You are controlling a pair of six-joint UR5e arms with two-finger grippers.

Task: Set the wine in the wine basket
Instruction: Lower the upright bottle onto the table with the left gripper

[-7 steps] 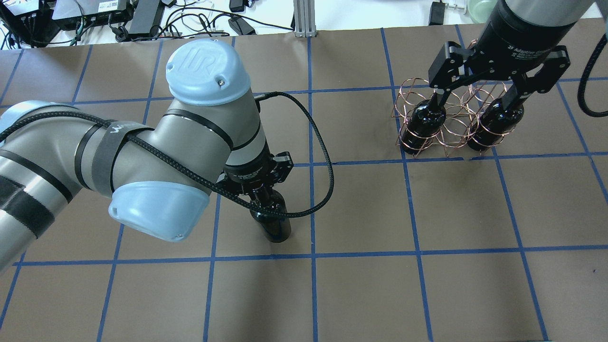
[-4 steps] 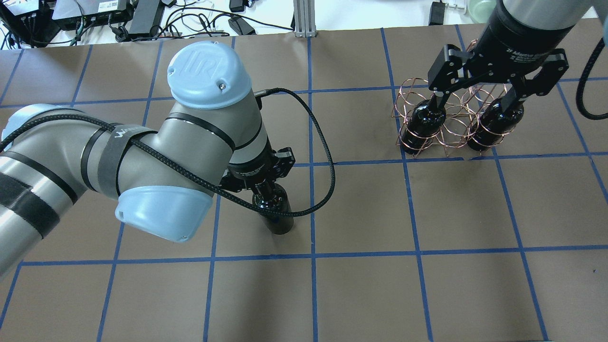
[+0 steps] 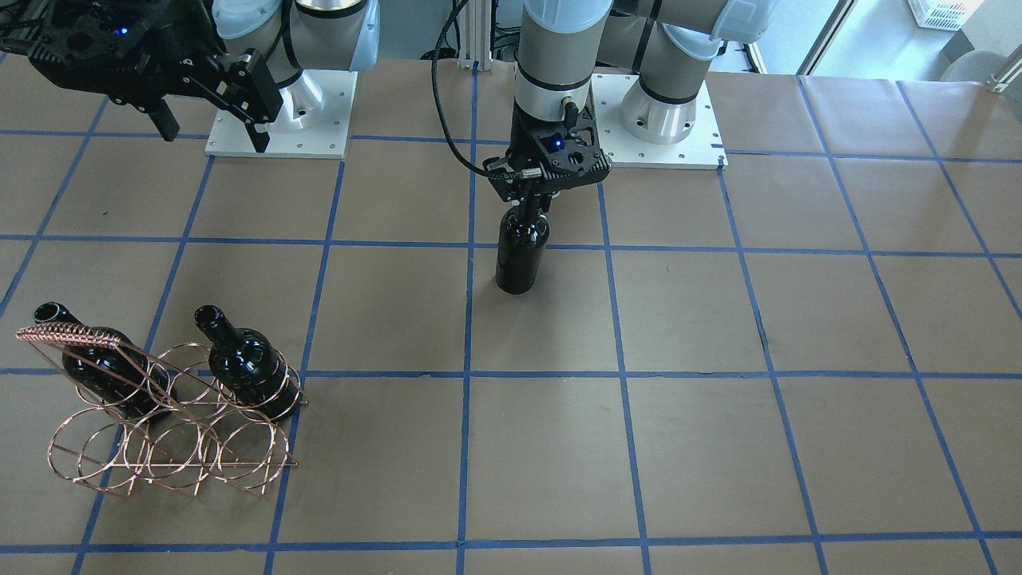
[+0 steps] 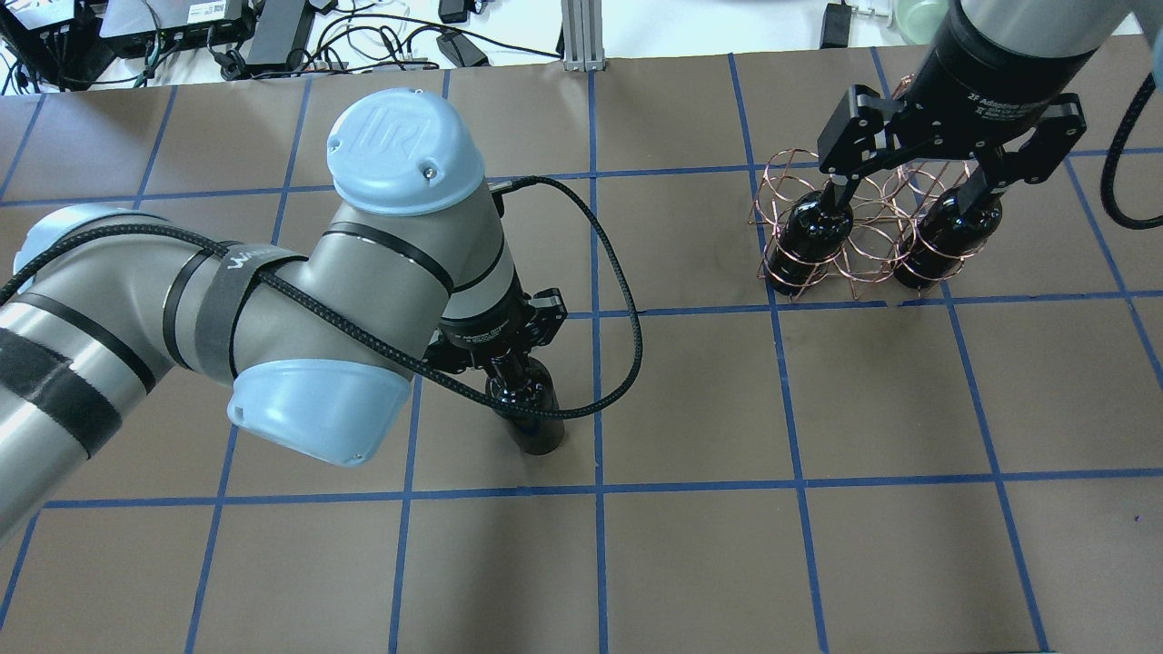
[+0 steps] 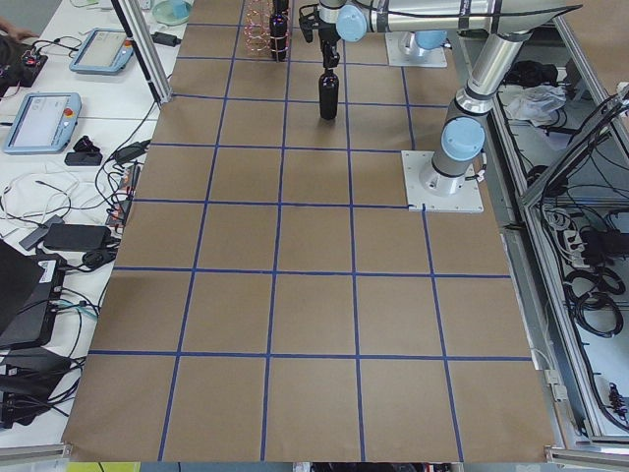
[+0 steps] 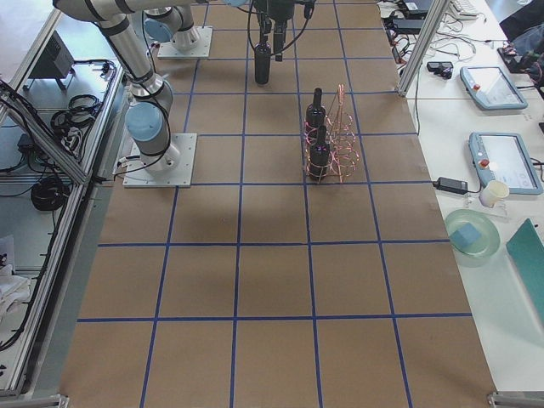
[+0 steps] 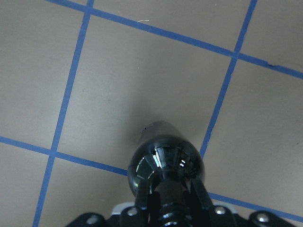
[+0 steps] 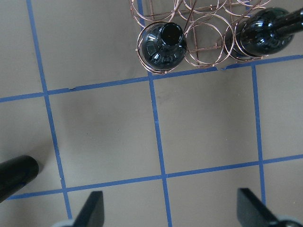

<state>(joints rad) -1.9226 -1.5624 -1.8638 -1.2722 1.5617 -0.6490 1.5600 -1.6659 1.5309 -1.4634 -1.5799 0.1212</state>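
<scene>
My left gripper (image 3: 527,201) is shut on the neck of a near-black wine bottle (image 3: 520,259), which hangs upright near the table's middle; I cannot tell whether its base touches the paper. The bottle also shows in the overhead view (image 4: 534,416) and the left wrist view (image 7: 164,161). The copper wire wine basket (image 3: 69,335) stands at the far right in the overhead view (image 4: 865,247) and holds two more bottles (image 4: 809,238) (image 4: 945,238), necks up. My right gripper (image 4: 904,195) is open and empty, high above the bare table beside the basket (image 8: 203,28).
The table is covered in brown paper with blue tape grid lines (image 4: 595,391). Cables and power bricks (image 4: 273,36) and a metal post (image 4: 581,36) lie along the far edge. The white arm base plates (image 3: 663,128) sit on the robot's side.
My left arm has shifted slightly to the right, carrying the bottle with it. The right gripper has barely moved and stays open high beside the basket.
</scene>
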